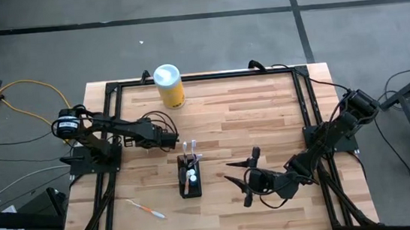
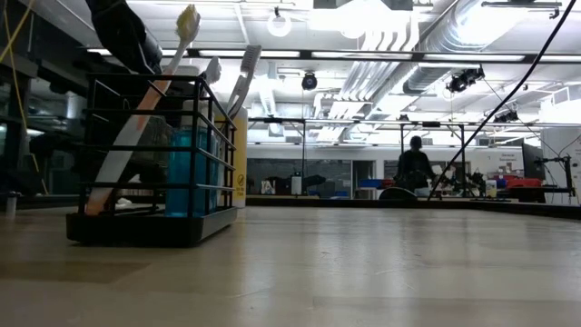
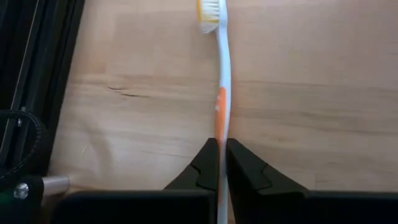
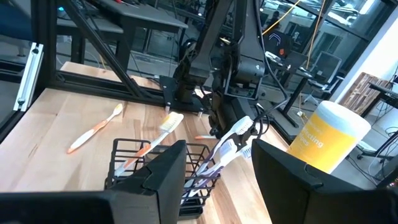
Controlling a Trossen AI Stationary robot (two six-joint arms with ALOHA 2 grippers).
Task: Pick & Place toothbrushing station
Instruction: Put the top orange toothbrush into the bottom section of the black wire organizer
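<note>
The toothbrushing station is a black wire rack mid-table, also in the low view. Several toothbrushes lean in it, heads up. Just left of its far end, my left gripper is shut on a white-and-orange toothbrush. That brush lies on the wood with its bristle head away from the fingers. My right gripper hovers open to the right of the station, nothing between its fingers. Another white-and-orange toothbrush lies loose on the table, near-left of the station. My left gripper pinches the toothbrush's handle between its two fingers, on the orange grip, about halfway along. The fingers slant down from the table's left and lie across the brush. The brush lies flat on the wood.
A yellow canister with a white lid stands near the table's far edge. Black frame rails run along the table's left, right and far sides. Bare wood lies between the station and the canister.
</note>
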